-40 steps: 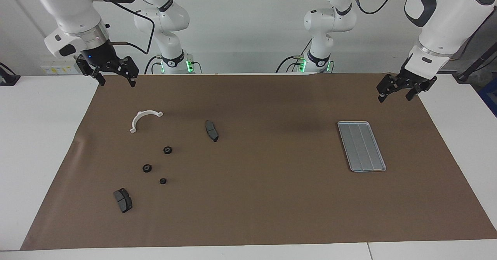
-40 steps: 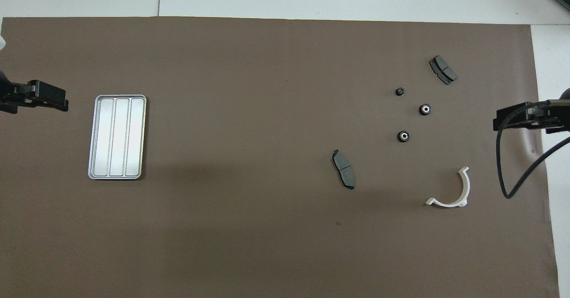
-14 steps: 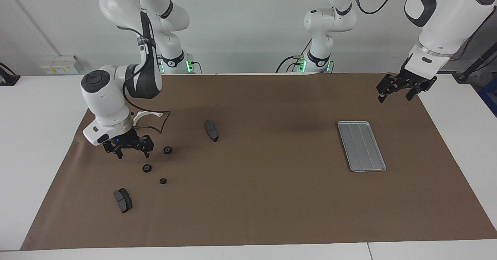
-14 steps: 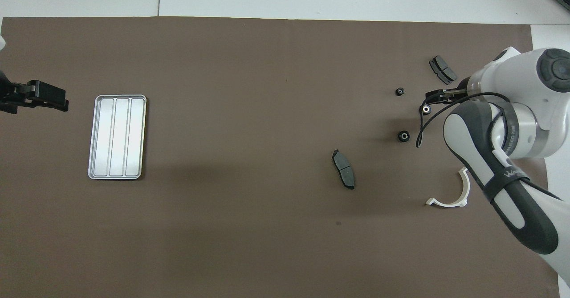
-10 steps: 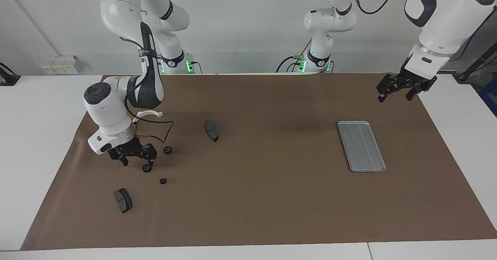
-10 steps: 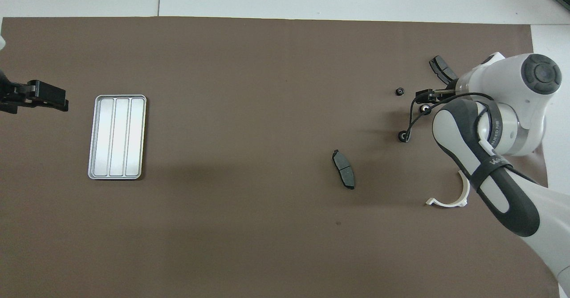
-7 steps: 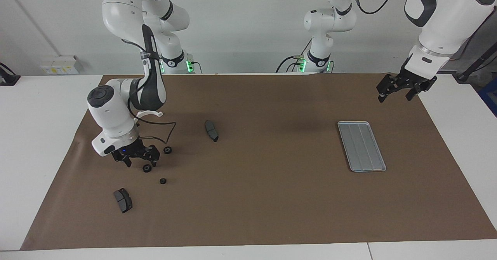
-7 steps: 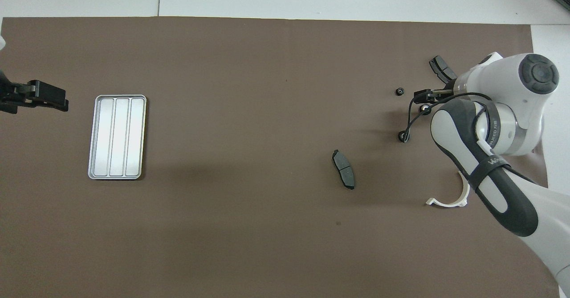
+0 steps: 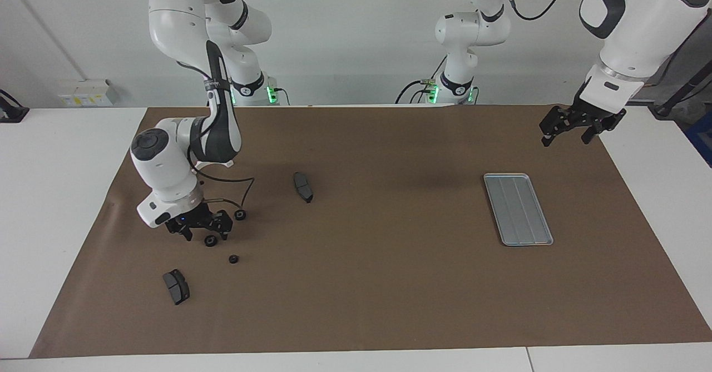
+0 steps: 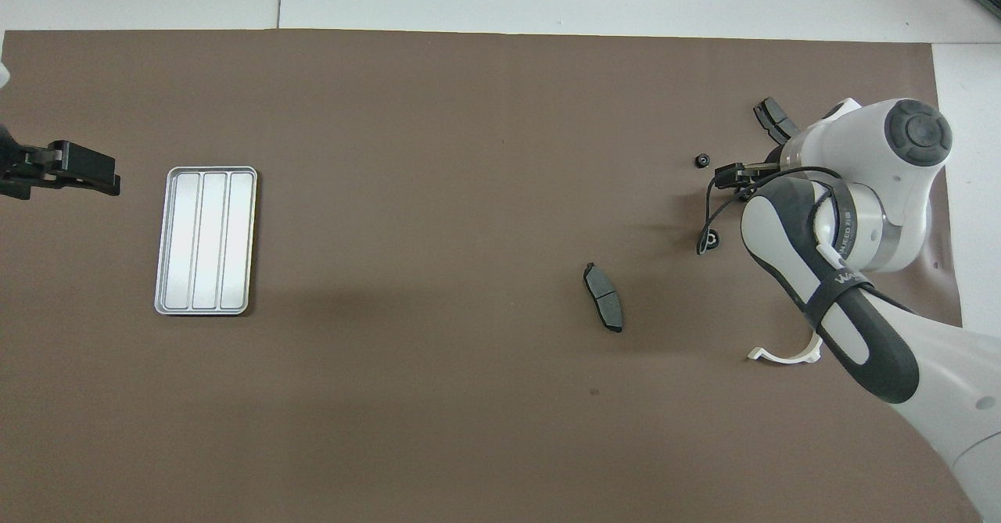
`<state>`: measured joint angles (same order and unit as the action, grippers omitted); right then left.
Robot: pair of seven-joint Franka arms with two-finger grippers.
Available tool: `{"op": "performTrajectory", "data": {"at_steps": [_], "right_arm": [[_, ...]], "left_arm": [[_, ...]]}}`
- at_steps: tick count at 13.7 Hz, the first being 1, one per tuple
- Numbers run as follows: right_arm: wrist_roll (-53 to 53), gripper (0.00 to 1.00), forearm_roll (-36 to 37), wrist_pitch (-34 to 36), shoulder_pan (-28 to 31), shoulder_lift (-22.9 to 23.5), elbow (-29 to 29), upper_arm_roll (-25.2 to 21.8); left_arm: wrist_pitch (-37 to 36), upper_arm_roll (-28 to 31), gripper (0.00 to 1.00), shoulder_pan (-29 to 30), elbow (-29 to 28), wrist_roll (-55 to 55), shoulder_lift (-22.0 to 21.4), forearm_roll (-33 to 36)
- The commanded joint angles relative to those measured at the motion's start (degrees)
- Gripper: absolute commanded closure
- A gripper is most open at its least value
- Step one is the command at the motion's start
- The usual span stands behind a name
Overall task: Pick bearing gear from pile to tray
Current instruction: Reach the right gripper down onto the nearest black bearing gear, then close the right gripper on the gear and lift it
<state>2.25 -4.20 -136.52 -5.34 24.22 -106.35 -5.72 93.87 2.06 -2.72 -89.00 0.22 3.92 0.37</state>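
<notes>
Three small black bearing gears lie loose on the mat toward the right arm's end of the table: one nearest the robots, a middle one and the smallest farthest out. My right gripper hangs low and open over the middle gear, fingertips on either side just above it; I cannot tell whether they touch it. In the overhead view the wrist hides that gear. The silver grooved tray lies toward the left arm's end with nothing in it. My left gripper waits open in the air beside the tray.
Two dark grey brake pads lie on the brown mat: one toward the middle, one farthest from the robots. The white half-ring bracket is mostly covered by the right arm. A black cable loops from the right wrist.
The right arm has come down from its raised start and shifted toward the middle of the table, settling its open gripper over the middle gear. The left arm has not moved.
</notes>
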Motion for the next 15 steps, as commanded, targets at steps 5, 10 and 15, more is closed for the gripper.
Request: {"op": "performTrajectory", "data": {"at_steps": [5,10,15], "right_arm": [[9.0,0.00,-1.9,2.6,1.6,0.4,0.0,0.1],[9.9,0.26,-1.8,2.4,2.2,0.1,-1.4,0.1],[10.0,0.36,-1.8,2.3,2.4,0.1,-1.6,0.1]], "left_arm": [[1.0,0.2,0.00,-0.1,-2.1,-0.5,-1.6,-0.5],[1.0,0.2,0.00,-0.1,-2.1,-0.5,-1.5,-0.5],[1.0,0.2,0.00,-0.1,-2.1,-0.5,-1.5,-0.5]]}}
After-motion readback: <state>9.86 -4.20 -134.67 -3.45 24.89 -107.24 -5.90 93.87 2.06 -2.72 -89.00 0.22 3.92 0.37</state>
